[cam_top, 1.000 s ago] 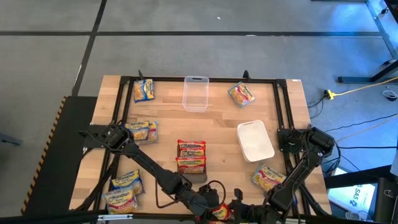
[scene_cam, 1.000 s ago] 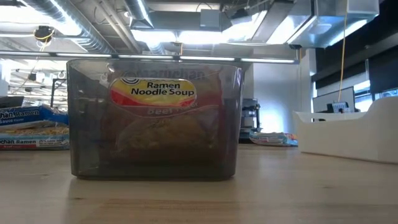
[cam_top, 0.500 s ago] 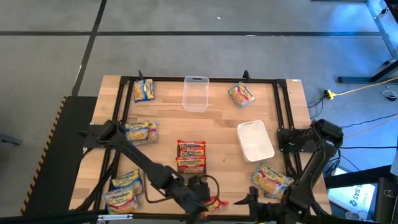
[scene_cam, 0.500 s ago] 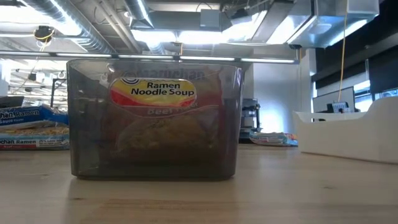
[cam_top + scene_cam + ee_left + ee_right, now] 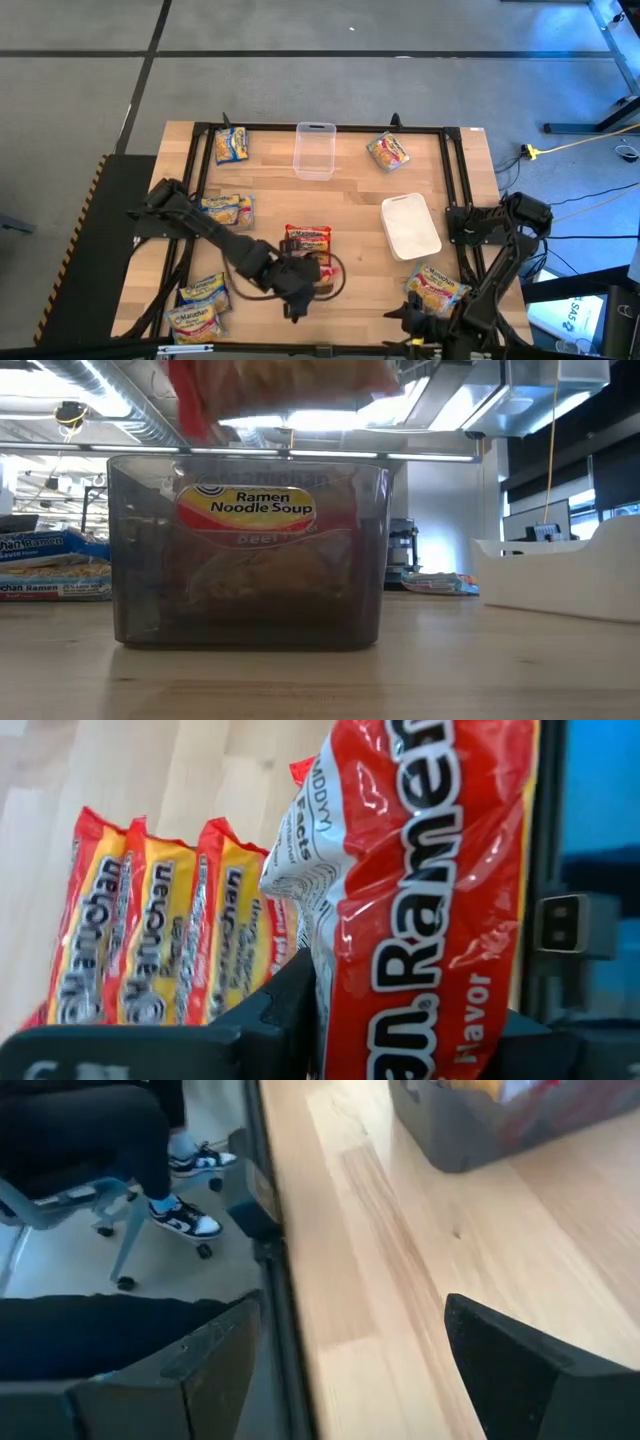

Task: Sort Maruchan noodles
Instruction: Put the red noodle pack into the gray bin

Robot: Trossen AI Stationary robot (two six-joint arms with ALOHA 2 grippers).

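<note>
- My left gripper (image 5: 300, 290), low centre of the high view, is clamped on a red Maruchan ramen packet (image 5: 420, 890) just above the grey bin (image 5: 248, 550) of red packets.
- My right gripper (image 5: 415, 318), lower right, has its fingers spread wide with nothing between them.

Wooden table (image 5: 350, 215) (black-framed) carries scattered ramen packets (image 5: 231, 145), clear bin (image 5: 314, 150), white container (image 5: 410, 226), grey bin (image 5: 247, 550).

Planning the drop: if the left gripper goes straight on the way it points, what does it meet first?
Probably the red ramen packets in the grey container; the left gripper, holding a red packet, points at them. Depth is unclear.
</note>
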